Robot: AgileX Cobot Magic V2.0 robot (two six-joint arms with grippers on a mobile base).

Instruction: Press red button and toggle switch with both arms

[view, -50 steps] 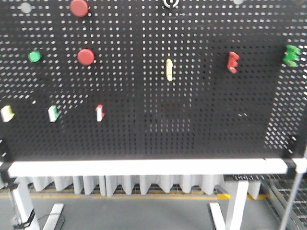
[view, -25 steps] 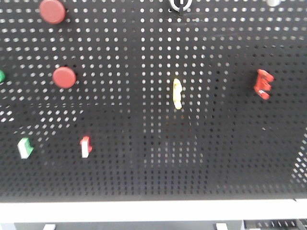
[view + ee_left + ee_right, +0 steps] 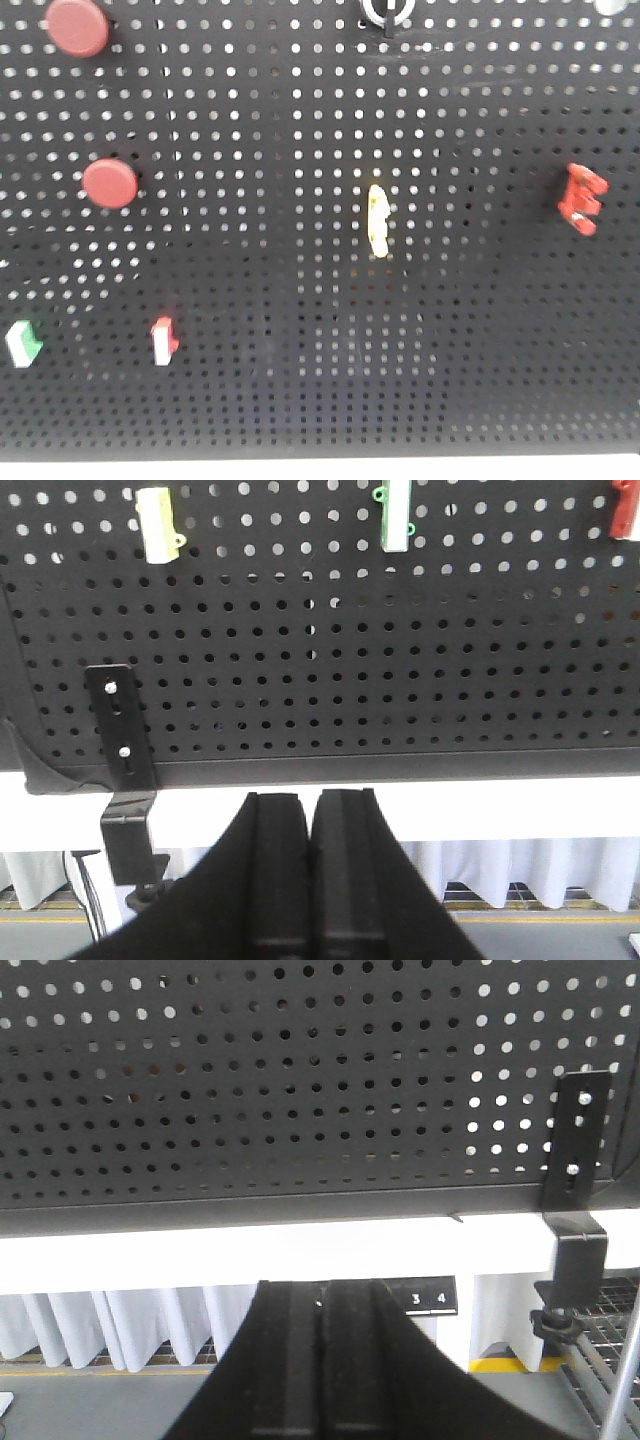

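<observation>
In the front view the black pegboard (image 3: pixel 300 280) carries two round red buttons, one at top left (image 3: pixel 77 27) and one below it (image 3: pixel 110 183). The red toggle switch (image 3: pixel 582 198), ridged and blocky, sits at the right. No gripper shows in this view. In the left wrist view my left gripper (image 3: pixel 310 800) is shut and empty, below the board's lower edge. In the right wrist view my right gripper (image 3: pixel 322 1288) is shut and empty, also below the board's edge. Neither wrist view shows the buttons or the toggle switch.
A pale yellow lever (image 3: pixel 378 220), a white lever with a red side (image 3: pixel 163 340) and a white-green lever (image 3: pixel 22 343) are on the board. Black brackets (image 3: pixel 120 740) (image 3: pixel 575 1160) hold the board to the white frame bar (image 3: pixel 450 805).
The front view has drawn closer to the board: buttons and levers look larger and have spread outward, and the floor and most of the white frame bar have dropped out of view.
</observation>
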